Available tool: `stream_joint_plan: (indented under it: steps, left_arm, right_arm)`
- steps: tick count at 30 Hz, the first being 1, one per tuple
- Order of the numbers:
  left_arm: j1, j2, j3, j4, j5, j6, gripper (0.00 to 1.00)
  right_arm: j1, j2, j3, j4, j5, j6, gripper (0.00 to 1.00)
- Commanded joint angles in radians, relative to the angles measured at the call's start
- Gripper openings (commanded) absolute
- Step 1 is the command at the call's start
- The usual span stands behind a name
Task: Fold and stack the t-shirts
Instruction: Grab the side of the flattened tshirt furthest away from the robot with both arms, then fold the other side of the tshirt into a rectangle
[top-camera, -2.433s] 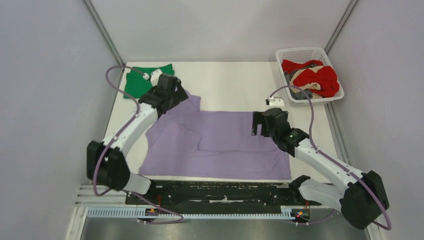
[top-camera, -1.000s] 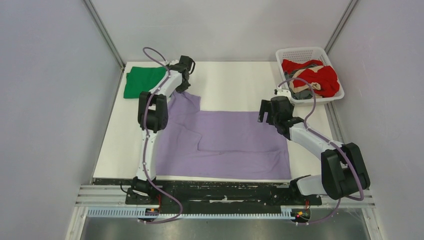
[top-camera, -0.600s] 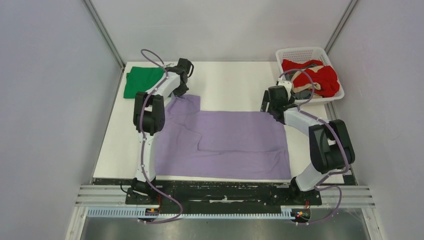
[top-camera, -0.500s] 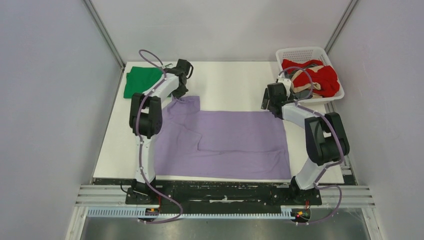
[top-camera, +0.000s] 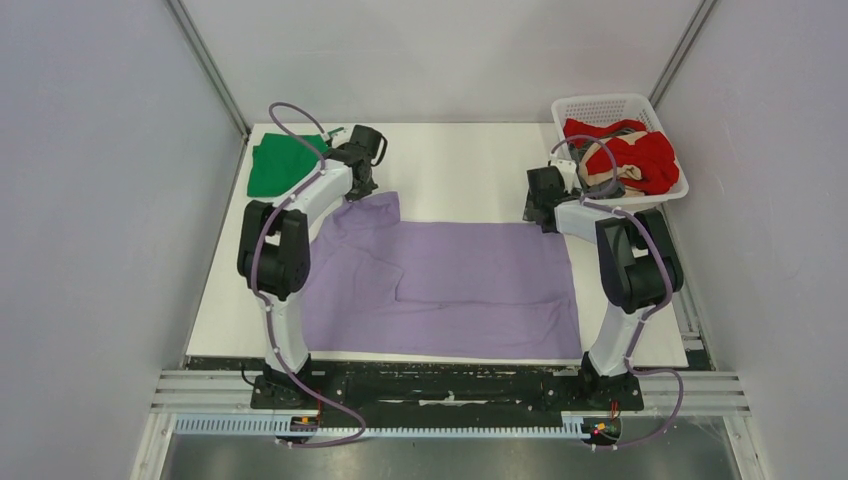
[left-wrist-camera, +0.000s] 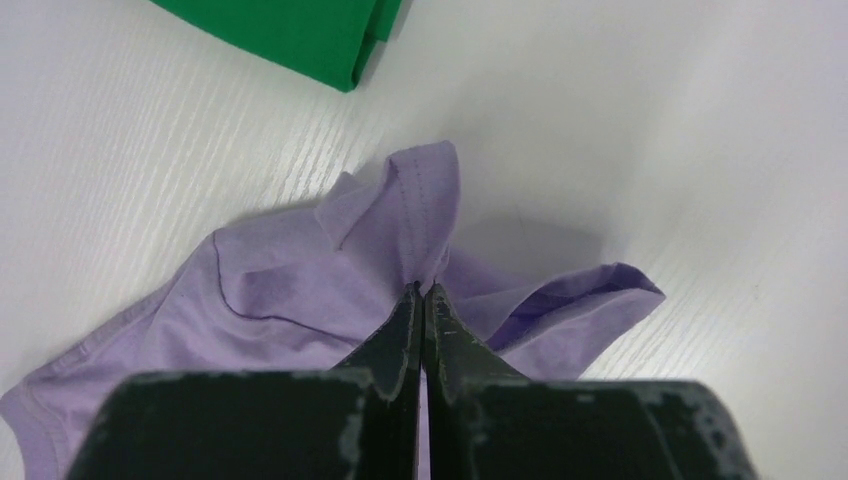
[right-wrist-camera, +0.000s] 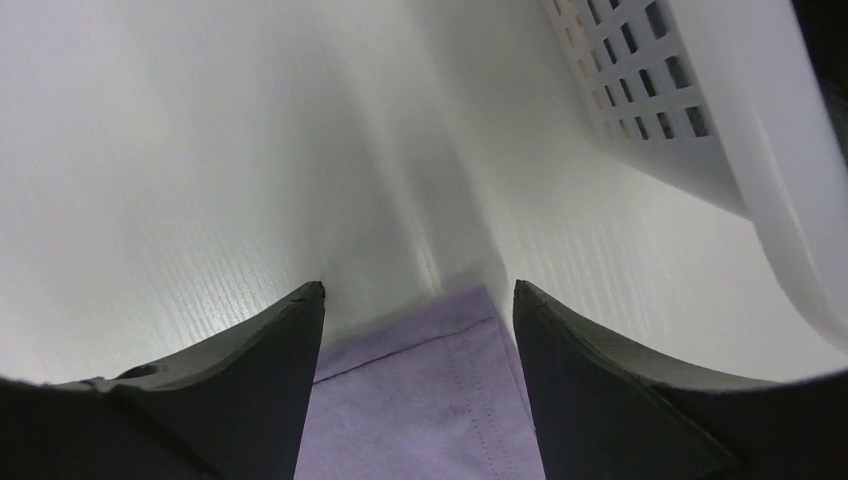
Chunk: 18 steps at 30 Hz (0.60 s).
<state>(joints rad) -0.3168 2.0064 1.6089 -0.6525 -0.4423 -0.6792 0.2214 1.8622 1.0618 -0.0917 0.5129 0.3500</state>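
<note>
Item: lavender t-shirt (top-camera: 450, 275), lay flat beside the basket (top-camera: 603, 103). Your left gripper (left-wrist-camera: 421, 295) was clamped on its back-left shoulder, by the sleeve. Your right gripper (right-wrist-camera: 418, 300) had fingers apart over the basket-side corner. Step: gripping the shirt for the fold. Next, likely: close right.

The lavender t-shirt (top-camera: 470, 270) is soft matt cloth with stitched hems and some wrinkles. The green t-shirt (top-camera: 275, 168) at the far left corner is matt cloth too, lying smoother. The worktop (top-camera: 460, 165) is white and matt, with a fine ribbed grain. The basket (top-camera: 605, 103) at the far right corner is white plastic, slightly glossy. The left gripper (left-wrist-camera: 423, 292) has dark matt fingers, scuffed pale at the edges.
</note>
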Motion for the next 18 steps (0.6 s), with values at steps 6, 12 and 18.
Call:
stream_joint_plan:
  steps: [6,12,18]
  left_arm:
    - [-0.011,-0.114,-0.090,0.031,-0.041,0.010,0.02]
    - [-0.011,-0.153,-0.133,0.040,-0.053,0.007,0.02]
    - [-0.013,-0.193,-0.173,0.054,-0.052,0.000,0.02]
  right_arm:
    - [0.002,-0.082,-0.125,0.003,0.003,0.055,0.57]
    - [0.002,-0.077,-0.127,0.021,0.003,0.070,0.35]
    - [0.003,-0.099,-0.134,0.060,0.015,0.084,0.13]
